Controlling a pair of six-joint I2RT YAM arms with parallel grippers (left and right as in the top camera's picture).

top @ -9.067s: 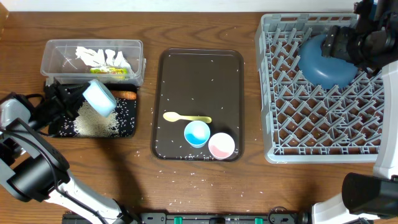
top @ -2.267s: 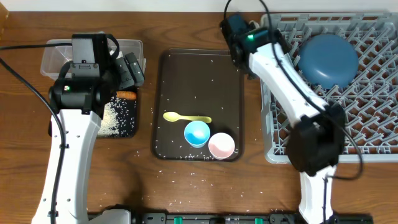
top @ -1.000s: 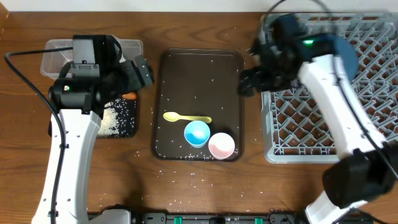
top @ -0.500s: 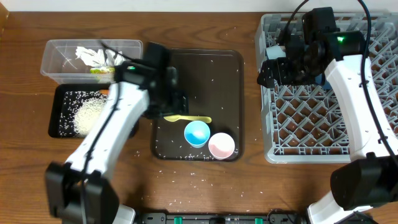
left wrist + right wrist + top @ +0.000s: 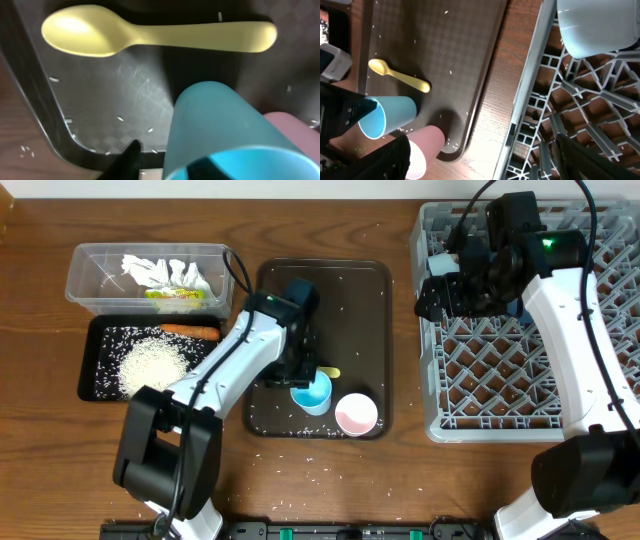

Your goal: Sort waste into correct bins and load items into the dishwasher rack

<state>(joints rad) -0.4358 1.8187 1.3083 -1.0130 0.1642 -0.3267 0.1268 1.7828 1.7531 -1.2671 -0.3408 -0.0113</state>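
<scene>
My left gripper [image 5: 303, 375] is closing over the brown serving tray, its fingers [image 5: 165, 162] astride the wall of the small blue cup [image 5: 316, 394] [image 5: 225, 125]. The pink cup [image 5: 356, 414] stands beside it. The yellow spoon [image 5: 160, 37] lies just behind the cup and is mostly hidden in the overhead view. My right gripper [image 5: 437, 292] [image 5: 485, 155] is open and empty above the dishwasher rack's [image 5: 600, 380] left edge. A light-blue cup [image 5: 600, 25] rests in the rack. The dark-blue bowl is hidden under my right arm.
The clear tub [image 5: 80, 270] holds tissue [image 5: 150, 270] and a yellow-green wrapper [image 5: 175, 295]. The black tray [image 5: 95, 380] holds a rice pile [image 5: 150, 365] and the orange stick [image 5: 190, 331]. Rice grains dot the serving tray [image 5: 350, 310] and the table's front.
My left arm swung from above the bins onto the serving tray and came down over the blue cup. My right arm went from the tray's corner to the rack and then stayed still.
</scene>
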